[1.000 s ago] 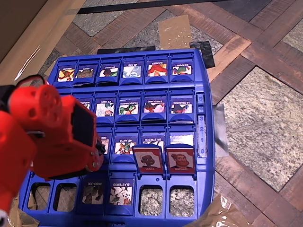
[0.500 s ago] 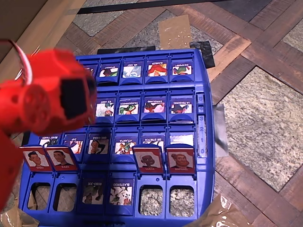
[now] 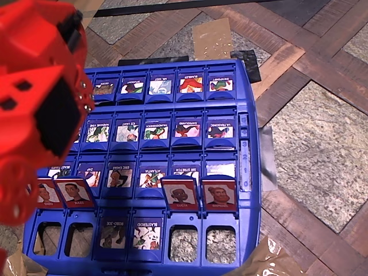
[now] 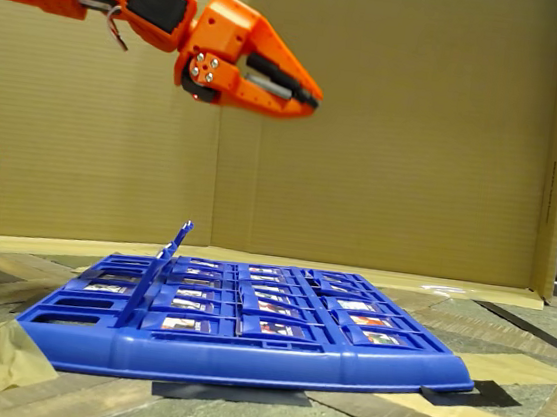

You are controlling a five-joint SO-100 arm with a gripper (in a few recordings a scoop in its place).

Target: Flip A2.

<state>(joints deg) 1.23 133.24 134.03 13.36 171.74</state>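
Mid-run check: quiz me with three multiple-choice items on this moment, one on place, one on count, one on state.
1. Where is the gripper?
A) touching a tile
B) in the air above the game board
C) on the floor

2. How many red-framed portrait tiles stand up?
A) two
B) four
C) six

3. The ROBO-JOE tile is:
A) lying flat, blue face up
B) standing, portrait showing
C) off the board

Answers: B, the fixed view shows it well above the board; B, the overhead view shows two at left and two at right; A, its label and cartoon face up beside the BLASTEROID tile.
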